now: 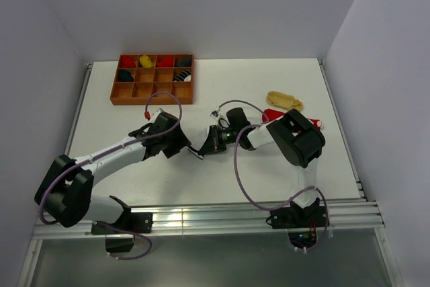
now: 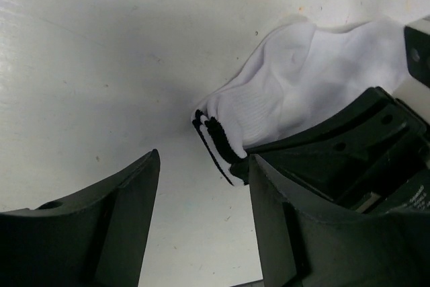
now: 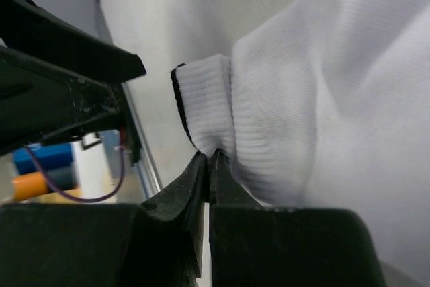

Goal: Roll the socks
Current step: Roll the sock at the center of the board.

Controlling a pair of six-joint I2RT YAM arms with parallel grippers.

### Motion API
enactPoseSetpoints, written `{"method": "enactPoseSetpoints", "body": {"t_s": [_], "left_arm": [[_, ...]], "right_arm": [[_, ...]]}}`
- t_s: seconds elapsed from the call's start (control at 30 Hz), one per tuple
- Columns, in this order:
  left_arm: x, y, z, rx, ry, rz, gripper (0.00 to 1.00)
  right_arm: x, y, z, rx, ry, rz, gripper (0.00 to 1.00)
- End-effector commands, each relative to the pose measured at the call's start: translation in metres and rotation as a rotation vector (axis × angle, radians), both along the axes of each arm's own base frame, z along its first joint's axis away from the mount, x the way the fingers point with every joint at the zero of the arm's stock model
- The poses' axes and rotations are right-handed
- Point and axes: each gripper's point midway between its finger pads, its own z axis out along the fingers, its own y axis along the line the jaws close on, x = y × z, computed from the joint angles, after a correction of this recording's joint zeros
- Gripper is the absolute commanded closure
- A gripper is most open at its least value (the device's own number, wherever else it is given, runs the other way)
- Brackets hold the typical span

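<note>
One white sock (image 2: 295,78) with black-striped cuff lay on the bench (image 2: 101,65), well nearer than the wooden compartment tray (image 1: 152,101), its cuff clamped in the right hand (image 3: 207,162), left hand (image 2: 205,166) spread apart just short of it

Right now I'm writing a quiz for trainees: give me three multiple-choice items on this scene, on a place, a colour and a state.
1. Where does the tan sock lie?
A) on the table, beside the red sock
B) on a shelf
C) on the floor

2. What colour are the white sock's cuff stripes?
A) blue
B) black
C) green

3. How is the right claw?
A) wide open
B) shut on the white sock's cuff
C) shut on the red sock

Key:
1. A: it lies by the red one.
2. B: black bands edge the cuff.
3. B: its tips pinch the ribbing.
</note>
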Motion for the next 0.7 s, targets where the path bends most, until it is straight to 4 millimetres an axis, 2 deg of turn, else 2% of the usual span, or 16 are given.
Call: {"method": "enactPoseSetpoints", "body": {"t_s": [0.0,0.2,0.67], "left_arm": [[0.005,-0.018,0.008,-0.074,-0.034,-0.012,0.4],[0.007,-0.026,-0.002,-0.076,-0.019,-0.018,0.4],[0.006,-0.025,-0.034,-0.027,0.044,0.008,0.44]], "right_arm": [[0.004,-0.002,-0.003,0.064,0.122,-0.032,1.0],[0.009,-0.01,-0.021,0.028,0.18,-0.068,1.0],[0.012,-0.017,-0.038,0.005,0.232,-0.097,1.0]]}}
